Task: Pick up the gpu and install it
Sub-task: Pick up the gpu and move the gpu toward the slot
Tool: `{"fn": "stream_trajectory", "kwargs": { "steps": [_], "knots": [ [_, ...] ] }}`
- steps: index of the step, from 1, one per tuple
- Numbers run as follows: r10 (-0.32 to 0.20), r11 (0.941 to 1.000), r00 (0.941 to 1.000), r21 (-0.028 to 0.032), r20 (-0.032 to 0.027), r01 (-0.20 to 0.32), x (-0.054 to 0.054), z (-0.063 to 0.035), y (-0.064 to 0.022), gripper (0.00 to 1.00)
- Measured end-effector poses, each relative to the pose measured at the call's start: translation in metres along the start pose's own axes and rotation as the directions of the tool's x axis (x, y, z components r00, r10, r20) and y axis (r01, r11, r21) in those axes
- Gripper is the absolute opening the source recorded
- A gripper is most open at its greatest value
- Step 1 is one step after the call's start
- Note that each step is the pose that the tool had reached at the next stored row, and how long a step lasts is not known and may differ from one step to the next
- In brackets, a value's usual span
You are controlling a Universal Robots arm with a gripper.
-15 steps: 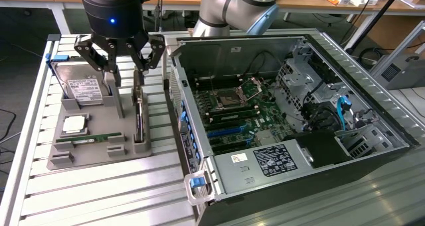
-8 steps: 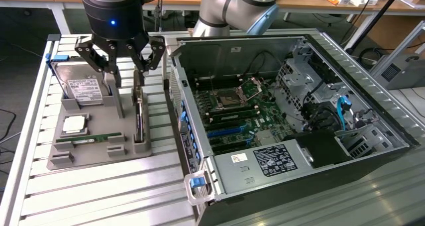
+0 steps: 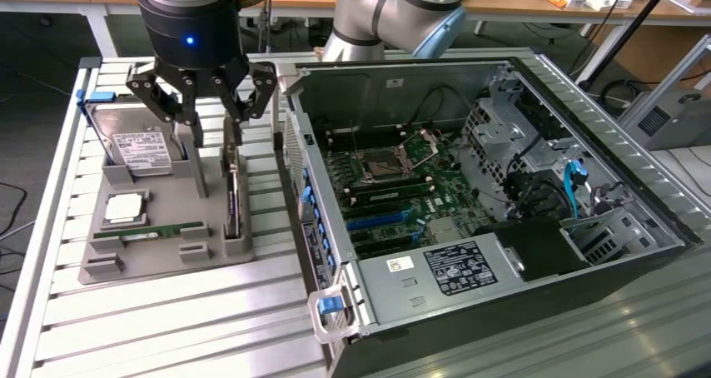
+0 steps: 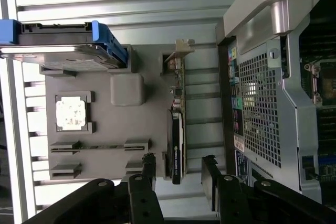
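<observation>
Currently, jaws: spread wide and gripping nothing; the gripper (image 3: 211, 132) hangs with one finger on each side of the card's line.
Fingertips: in the wrist view the fingertips (image 4: 149, 163) flank the dark end of the card with a gap on both sides; no touch shows.
Card: the graphics card (image 3: 231, 191) stands on its long edge in a slot of the grey holder (image 3: 166, 257), on the side nearest the computer case (image 3: 478, 186).
Bracket: the silver bracket (image 4: 181, 51) sits at the card's far end, away from the jaws.
Weight: likely light, easy for one pinch to carry.
Stiffness: a rigid board, so it should not sag, though a grip near one end may let it tip.
Fragility: delicate, I judge; small parts on the faces and the contact edge at the bottom would not forgive squeezing or knocks.
Slip: the flat dark faces look smooth, so a square, even pinch seems wise.
Hold: best across the two flat faces near the top edge, over the thicker dark section, clear of the contact edge.
Neighbours: a hard drive (image 3: 139, 145) stands at the holder's back, with a processor chip (image 3: 125, 207) lying flat and a memory stick (image 3: 150, 231) standing on its long edge, all apart from the card.
Surroundings: the case lies open just beside the holder, both on a slatted table (image 3: 156, 328).
</observation>
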State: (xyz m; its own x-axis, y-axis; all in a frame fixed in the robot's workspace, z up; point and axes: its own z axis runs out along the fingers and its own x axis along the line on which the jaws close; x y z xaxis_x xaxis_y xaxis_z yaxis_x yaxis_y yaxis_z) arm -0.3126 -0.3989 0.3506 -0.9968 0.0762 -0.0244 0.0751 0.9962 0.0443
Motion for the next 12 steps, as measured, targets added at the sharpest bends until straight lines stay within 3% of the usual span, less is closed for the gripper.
{"fn": "stream_trajectory", "kwargs": {
  "steps": [12],
  "knots": [
    [0.000, 1.0000, 1.0000, -0.0001, 0.0000, 0.000, 0.0000, 0.0040, -0.0002, 0.48]
  ]
}}
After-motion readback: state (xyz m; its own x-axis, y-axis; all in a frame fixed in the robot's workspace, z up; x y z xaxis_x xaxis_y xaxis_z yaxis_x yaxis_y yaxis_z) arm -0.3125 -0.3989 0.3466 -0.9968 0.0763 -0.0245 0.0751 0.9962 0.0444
